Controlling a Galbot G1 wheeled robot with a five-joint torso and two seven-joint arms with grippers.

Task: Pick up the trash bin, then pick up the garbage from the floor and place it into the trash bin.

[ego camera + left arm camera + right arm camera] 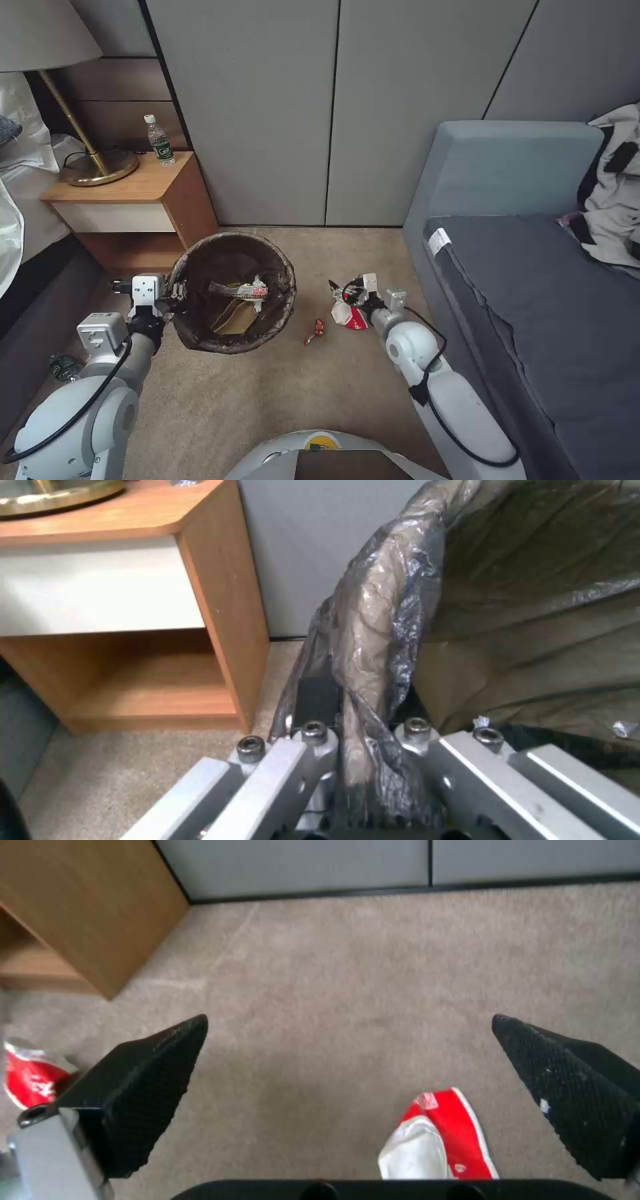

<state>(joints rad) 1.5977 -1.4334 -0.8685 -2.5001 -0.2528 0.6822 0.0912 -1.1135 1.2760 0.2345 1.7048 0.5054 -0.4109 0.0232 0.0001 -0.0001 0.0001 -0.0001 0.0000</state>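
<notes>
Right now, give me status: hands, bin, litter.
Left hand shut on trash bin rim, bin lifted and tilted. Right hand open, low over red-and-white packet. Small red wrapper on carpet between. Nothing in the way.

Bag-lined trash bin (231,293) holds litter; red-white packet (351,316) lies on carpet.

Little print is legible on the bottle (159,139) label (or the packets).
</notes>
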